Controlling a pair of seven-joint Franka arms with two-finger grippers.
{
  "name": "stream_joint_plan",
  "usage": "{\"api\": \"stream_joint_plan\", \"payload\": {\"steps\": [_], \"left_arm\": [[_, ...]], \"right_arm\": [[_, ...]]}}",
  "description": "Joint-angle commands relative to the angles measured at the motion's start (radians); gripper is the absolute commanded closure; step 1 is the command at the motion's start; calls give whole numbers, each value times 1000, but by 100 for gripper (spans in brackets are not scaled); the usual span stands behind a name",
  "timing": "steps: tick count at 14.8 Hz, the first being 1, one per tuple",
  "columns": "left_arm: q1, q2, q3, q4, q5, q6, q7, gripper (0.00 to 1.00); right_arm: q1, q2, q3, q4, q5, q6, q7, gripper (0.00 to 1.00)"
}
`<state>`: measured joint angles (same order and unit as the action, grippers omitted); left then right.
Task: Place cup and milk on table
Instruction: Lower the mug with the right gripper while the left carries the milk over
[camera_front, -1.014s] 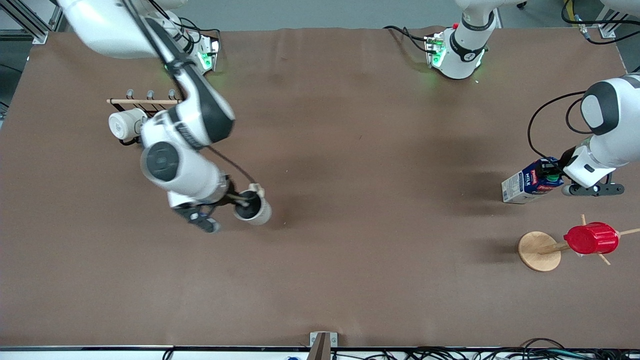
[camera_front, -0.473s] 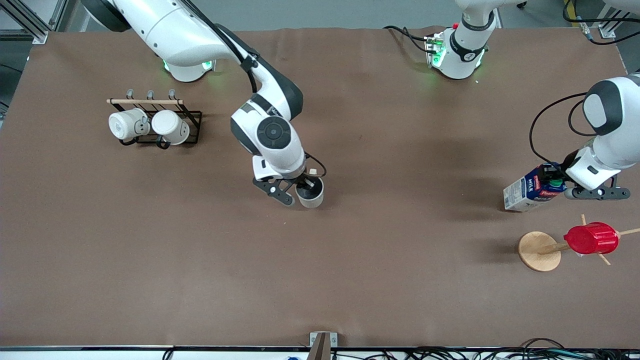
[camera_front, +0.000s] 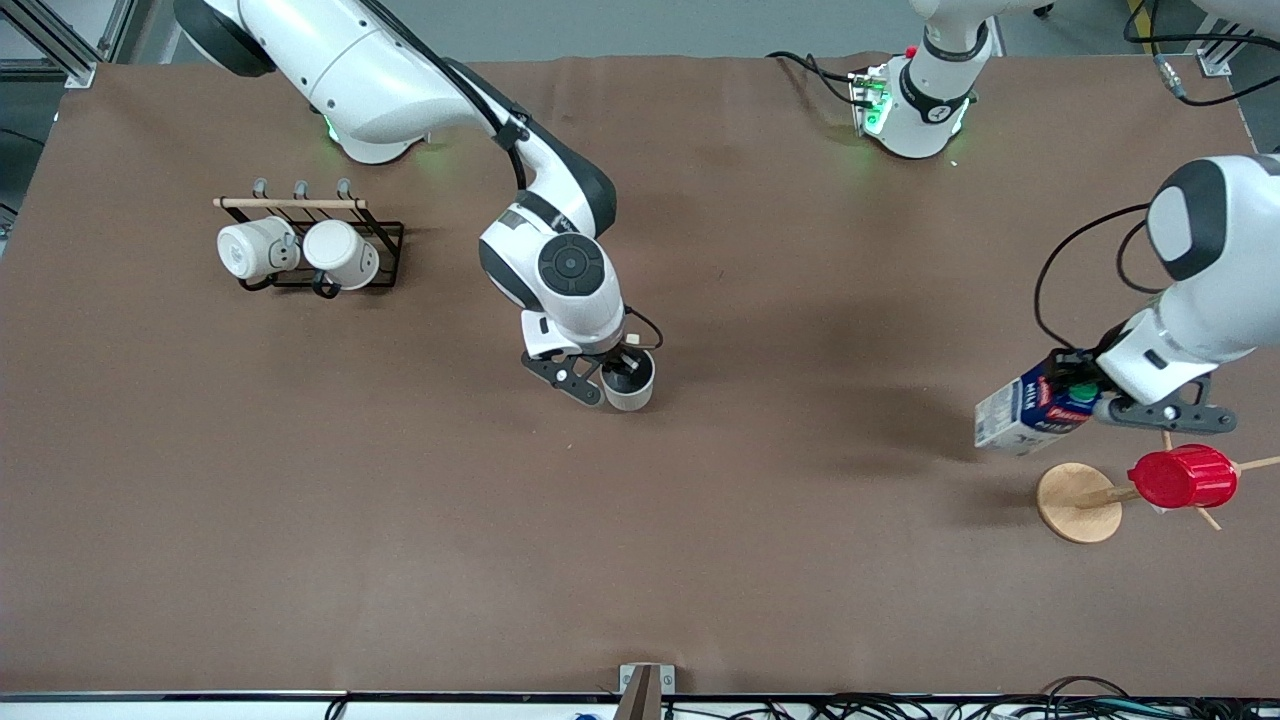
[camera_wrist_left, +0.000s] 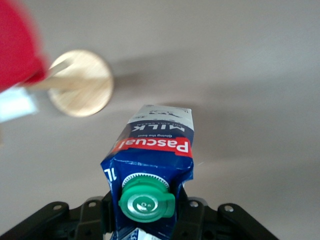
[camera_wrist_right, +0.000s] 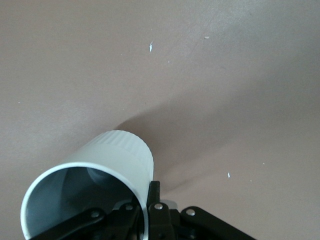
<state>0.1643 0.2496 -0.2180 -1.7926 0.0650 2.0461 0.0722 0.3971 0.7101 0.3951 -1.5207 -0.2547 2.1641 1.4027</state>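
The cream-beige cup (camera_front: 630, 385) with a dark inside is upright, low over the middle of the brown table (camera_front: 700, 560). I cannot tell if it touches the cloth. My right gripper (camera_front: 618, 372) is shut on its rim, one finger inside and one outside, as the right wrist view shows on the cup (camera_wrist_right: 115, 160) and the gripper (camera_wrist_right: 148, 200). The blue and white milk (camera_front: 1028, 414) hangs upright in the air over the left arm's end of the table. My left gripper (camera_front: 1085, 398) is shut on its top beside the green cap, seen in the left wrist view on the milk (camera_wrist_left: 157, 145) and the gripper (camera_wrist_left: 146, 212).
A black rack (camera_front: 385, 240) with a wooden bar holds two whiter mugs (camera_front: 300, 252) near the right arm's base. A round wooden stand (camera_front: 1078, 502) carrying a red ribbed cup (camera_front: 1182, 476) stands just nearer the front camera than the milk.
My right gripper has carried the cup from beside the mug rack to the table's middle and lowered it. My left gripper has carried the milk toward the front camera, closer to the wooden stand.
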Motion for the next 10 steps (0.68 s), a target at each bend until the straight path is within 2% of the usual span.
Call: {"api": "stream_joint_plan", "payload": {"steps": [1, 4, 5, 6, 8, 10], "left_arm": [[-25, 118, -93, 131, -4, -29, -131, 90], [-135, 187, -103, 206, 6, -29, -291, 90], [-169, 212, -103, 228, 7, -29, -322, 90], [-204, 232, -103, 245, 6, -29, -351, 92], [-265, 250, -103, 268, 4, -29, -417, 94], [-325, 273, -100, 312, 7, -29, -497, 95]], "right_arm": [[-6, 6, 14, -3, -32, -1, 30, 93], [-6, 12, 14, -30, -34, 46, 33, 92], [-6, 12, 14, -32, -34, 46, 33, 84], [-6, 14, 14, -32, -34, 46, 33, 74], [-14, 11, 14, -30, -35, 43, 35, 33], [-26, -9, 14, -24, -34, 30, 33, 5]]}}
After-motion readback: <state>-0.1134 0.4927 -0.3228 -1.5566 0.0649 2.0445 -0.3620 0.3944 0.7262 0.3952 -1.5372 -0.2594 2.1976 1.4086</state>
